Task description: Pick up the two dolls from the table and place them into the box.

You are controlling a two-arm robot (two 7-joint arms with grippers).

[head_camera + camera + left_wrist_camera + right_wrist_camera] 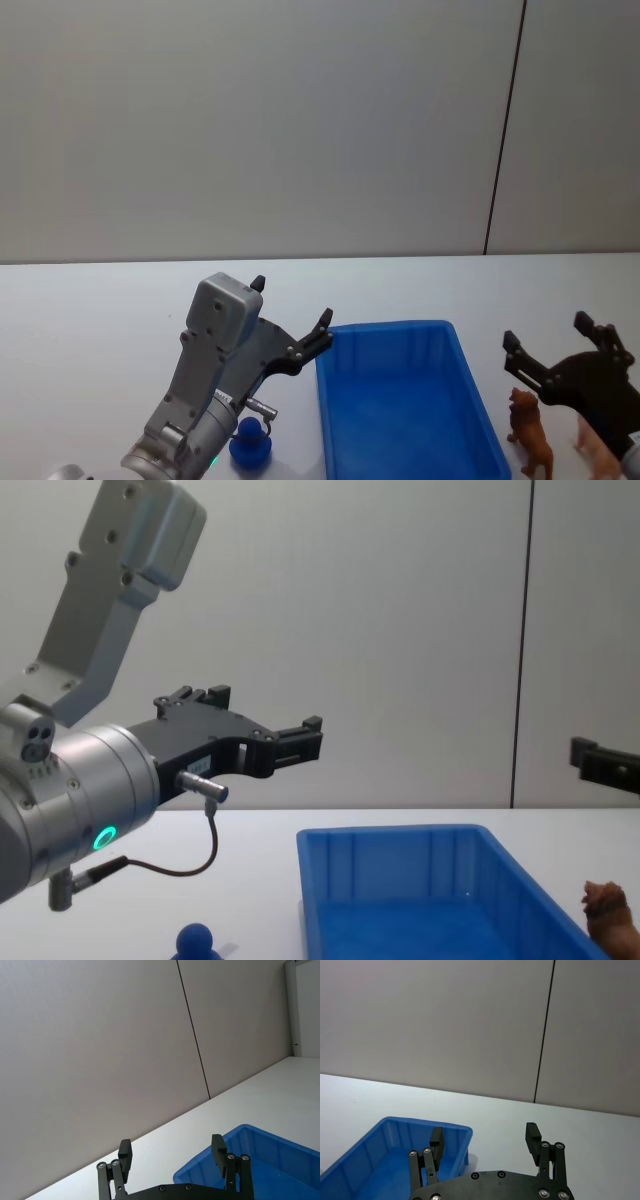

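Note:
The dark blue doll [250, 443] with a round head stands on the white table [100, 300] left of the blue box [385, 327], under my left arm. In the chest view this doll [197, 942] sits at the bottom edge. The brown furry doll [528, 432] stands on the table just right of the box [390, 832], and it shows in the chest view [610, 910] too. My left gripper [292, 302] hovers open and empty above the box's left edge. My right gripper [546, 332] hangs open and empty above the brown doll.
A pale tan shape [600, 455] lies right of the brown doll, partly behind my right gripper. A grey wall stands behind the table. Each wrist view shows that gripper's fingers [125, 1152] [532, 1135] spread apart, with only one in front of the box [260, 1142] [395, 1127].

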